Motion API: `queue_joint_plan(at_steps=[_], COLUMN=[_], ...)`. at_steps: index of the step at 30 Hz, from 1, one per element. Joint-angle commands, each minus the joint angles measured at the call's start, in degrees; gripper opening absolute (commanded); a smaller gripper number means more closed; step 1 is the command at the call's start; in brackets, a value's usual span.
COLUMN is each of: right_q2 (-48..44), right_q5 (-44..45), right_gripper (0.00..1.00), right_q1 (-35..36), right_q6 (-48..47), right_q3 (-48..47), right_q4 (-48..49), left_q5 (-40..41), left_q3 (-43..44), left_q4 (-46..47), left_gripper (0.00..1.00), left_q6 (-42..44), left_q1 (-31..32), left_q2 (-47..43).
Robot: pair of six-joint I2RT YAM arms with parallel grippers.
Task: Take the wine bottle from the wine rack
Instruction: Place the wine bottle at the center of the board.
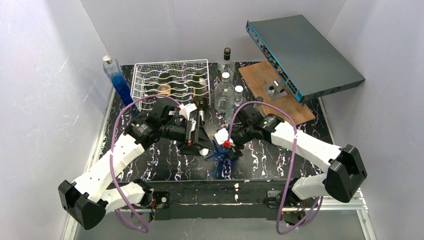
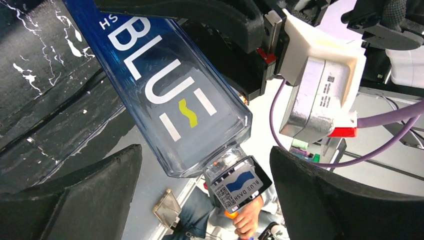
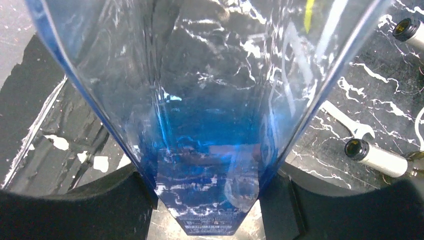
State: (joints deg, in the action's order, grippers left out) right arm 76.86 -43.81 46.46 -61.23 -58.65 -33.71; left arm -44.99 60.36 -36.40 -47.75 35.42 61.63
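Blue square glass bottle (image 2: 170,100) is off silver-white wire rack (image 1: 170,75), above black marble table (image 1: 150,170). Right gripper (image 3: 210,200) clamps bottle body. Left gripper (image 2: 207,152) spread wide around neck end, not touching. Long axis runs from gripper to gripper.

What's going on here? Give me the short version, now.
The two arms meet over the middle of the black marbled table. The right pincer is shut on a square blue-tinted glass bottle lettered BLUE. The left pincer stands open around the bottle's capped neck end without touching it. The silver-white wire rack sits at the back left with dark bottles lying in it.
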Motion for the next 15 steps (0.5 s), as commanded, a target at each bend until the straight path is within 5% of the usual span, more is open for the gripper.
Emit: queue_joint_plan(at_steps=[1, 10, 15], right_q2=[-3.1, -5.2, -6.3], right_q5=[-4.8, -9.6, -12.1], right_gripper=[0.01, 0.01, 0.01], right_q1=[-0.8, -4.0, -5.8], right_q6=[0.7, 4.4, 6.1], right_q3=[-0.9, 1.1, 2.6], right_q4=[4.6, 7.1, 8.1], left_q5=[2.0, 11.6, 17.3], left_q3=[0.5, 1.7, -1.4], left_q4=[-0.4, 0.3, 8.4], left_gripper=[0.98, 0.98, 0.98], left_q6=[2.1, 4.1, 4.6], left_q1=[-0.1, -0.1, -0.1], left_q2=[-2.2, -9.0, -16.2])
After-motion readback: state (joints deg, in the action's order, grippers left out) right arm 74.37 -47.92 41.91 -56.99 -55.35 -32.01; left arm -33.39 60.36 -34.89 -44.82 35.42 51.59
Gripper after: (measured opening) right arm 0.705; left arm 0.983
